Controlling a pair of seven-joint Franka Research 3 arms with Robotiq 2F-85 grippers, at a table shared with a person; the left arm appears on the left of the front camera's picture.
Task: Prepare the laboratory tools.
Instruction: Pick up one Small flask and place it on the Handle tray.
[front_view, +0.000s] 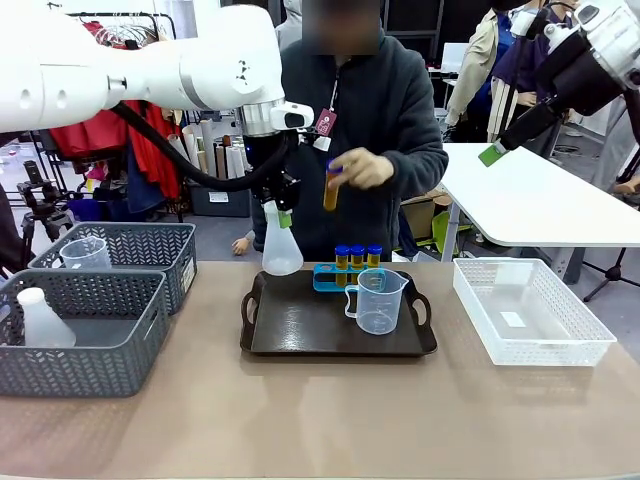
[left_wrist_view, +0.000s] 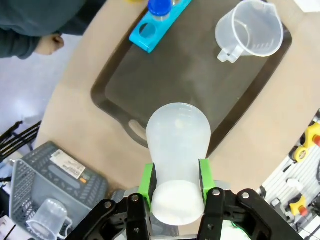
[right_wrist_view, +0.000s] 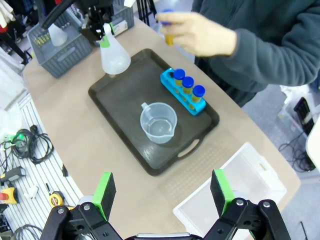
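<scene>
Three blue-capped tubes (front_view: 357, 256) of amber liquid stand upright in the small blue rack (front_view: 328, 279) at the tray's twelve o'clock edge in the front view, their long axes vertical and caps up. A fourth tube (front_view: 331, 187) is held in the person's hand (front_view: 360, 168) above the rack, also near upright, cap at the top.

On the dark brown tray (front_view: 300, 325) the clear measuring beaker (front_view: 379, 300) stands upright toward three o'clock, mouth up, its handle toward nine o'clock; it sits just beside the rack.

The left gripper (left_wrist_view: 176, 192) is clamped on the neck of the translucent white conical flask (front_view: 281, 245), a green pad pressed to each side of the neck. The flask hangs with its long axis vertical, neck up and broad base down, over the tray's far corner at about eleven o'clock. In the left wrist view its base points away from the camera, toward the tray edge below. Whether the base touches the tray cannot be told.

The right gripper (right_wrist_view: 164, 193) hangs high over the table near the tray's three o'clock side, its green-padded fingers spread wide apart with nothing between them.

At nine o'clock two grey mesh baskets (front_view: 160, 250) sit side by side, one holding another flask (front_view: 44, 320) and the other another beaker (front_view: 86, 253). A white mesh bin (front_view: 530, 315) sits at three o'clock.
</scene>
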